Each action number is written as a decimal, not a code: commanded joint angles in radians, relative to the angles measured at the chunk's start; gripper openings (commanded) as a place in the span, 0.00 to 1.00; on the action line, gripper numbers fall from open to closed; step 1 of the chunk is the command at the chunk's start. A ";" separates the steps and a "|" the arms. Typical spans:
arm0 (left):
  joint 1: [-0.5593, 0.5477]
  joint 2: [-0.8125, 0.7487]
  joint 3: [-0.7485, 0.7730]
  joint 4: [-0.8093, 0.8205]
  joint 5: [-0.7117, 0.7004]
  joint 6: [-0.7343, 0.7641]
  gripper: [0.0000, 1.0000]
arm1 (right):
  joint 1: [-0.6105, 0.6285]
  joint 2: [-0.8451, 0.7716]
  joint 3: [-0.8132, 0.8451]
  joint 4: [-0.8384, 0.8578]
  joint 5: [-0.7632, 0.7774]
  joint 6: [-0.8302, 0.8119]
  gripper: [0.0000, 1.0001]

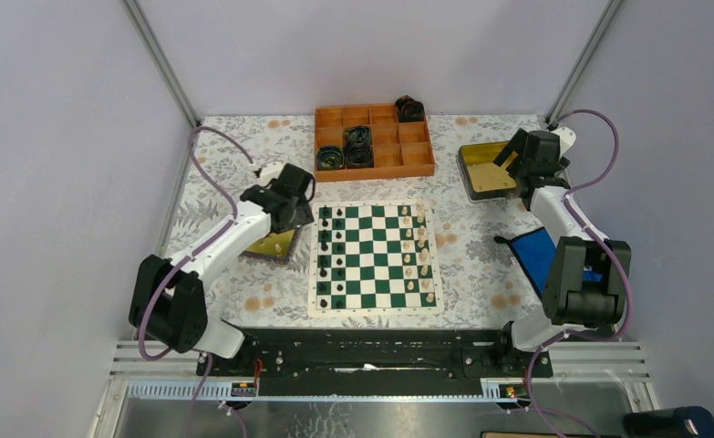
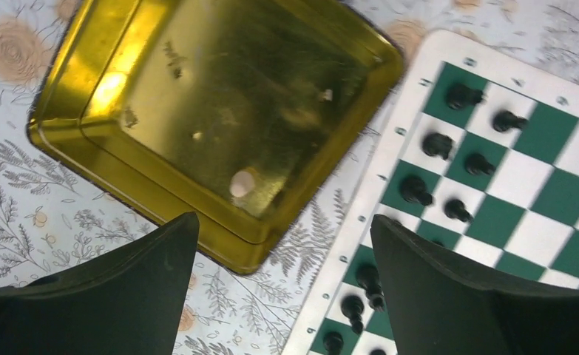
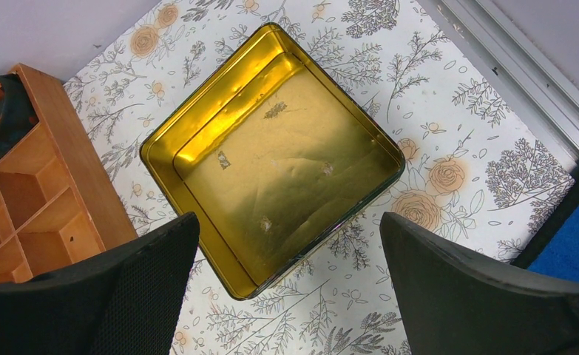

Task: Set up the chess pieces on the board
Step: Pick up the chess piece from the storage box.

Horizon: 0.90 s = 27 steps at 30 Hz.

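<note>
The board (image 1: 376, 311) lies mid-table. Black chess pieces (image 1: 331, 255) fill its two left columns and cream pieces (image 1: 417, 255) its two right columns. My left gripper (image 1: 291, 203) hangs open and empty over the table between the board's left border (image 2: 390, 163) and a yellow-lined tin (image 2: 197, 96). One cream piece (image 2: 242, 183) lies in that tin near its close wall. Several black pieces (image 2: 438, 144) show in the left wrist view. My right gripper (image 1: 517, 155) is open and empty above a second tin (image 3: 271, 155), which holds no pieces.
An orange compartment tray (image 1: 417, 155) with black coiled rolls (image 1: 357, 146) stands behind the board; its corner shows in the right wrist view (image 3: 35, 185). A blue cloth (image 1: 540, 251) lies at the right by the right arm. Frame posts stand at the back corners.
</note>
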 commanded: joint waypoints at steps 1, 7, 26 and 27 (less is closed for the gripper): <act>0.107 -0.039 -0.063 0.051 0.087 -0.036 0.93 | 0.005 0.000 0.034 0.031 -0.011 0.003 1.00; 0.204 -0.045 -0.115 0.094 0.165 -0.037 0.91 | 0.005 0.003 0.035 0.030 -0.013 0.003 1.00; 0.277 0.064 -0.186 0.190 0.311 -0.026 0.68 | 0.005 0.017 0.041 0.028 -0.005 -0.005 1.00; 0.281 0.069 -0.185 0.195 0.313 -0.024 0.67 | 0.005 0.019 0.042 0.029 -0.005 -0.004 1.00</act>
